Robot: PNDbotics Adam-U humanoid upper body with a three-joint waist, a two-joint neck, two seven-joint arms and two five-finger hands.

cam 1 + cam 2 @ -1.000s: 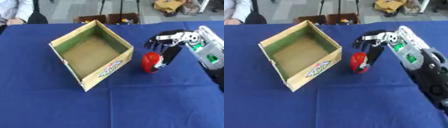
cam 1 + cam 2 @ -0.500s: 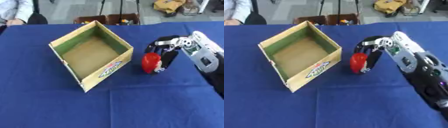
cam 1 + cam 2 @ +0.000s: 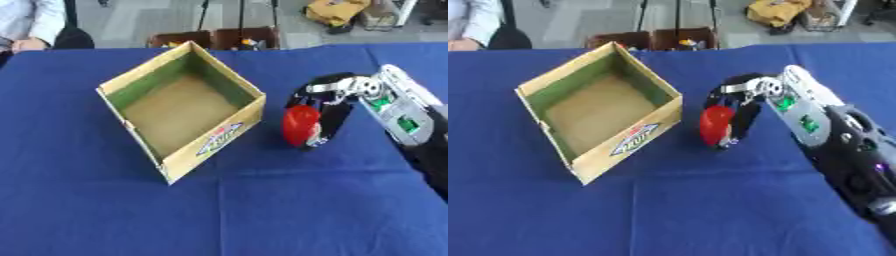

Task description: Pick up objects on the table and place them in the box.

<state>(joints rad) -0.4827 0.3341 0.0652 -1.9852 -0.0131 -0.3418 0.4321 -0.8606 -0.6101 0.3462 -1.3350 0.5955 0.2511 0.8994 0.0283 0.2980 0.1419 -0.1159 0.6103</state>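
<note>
Your right hand (image 3: 328, 102) is curled round one red object (image 3: 300, 125), just right of one box (image 3: 214, 141) (its front label is unreadable) on the blue table (image 3: 262, 210).

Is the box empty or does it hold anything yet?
Empty: the box shows only its bare brown floor. The red object sits outside, in the right hand.

The right hand (image 3: 322, 107) reaches in from the right, fingers curled downward.
</note>
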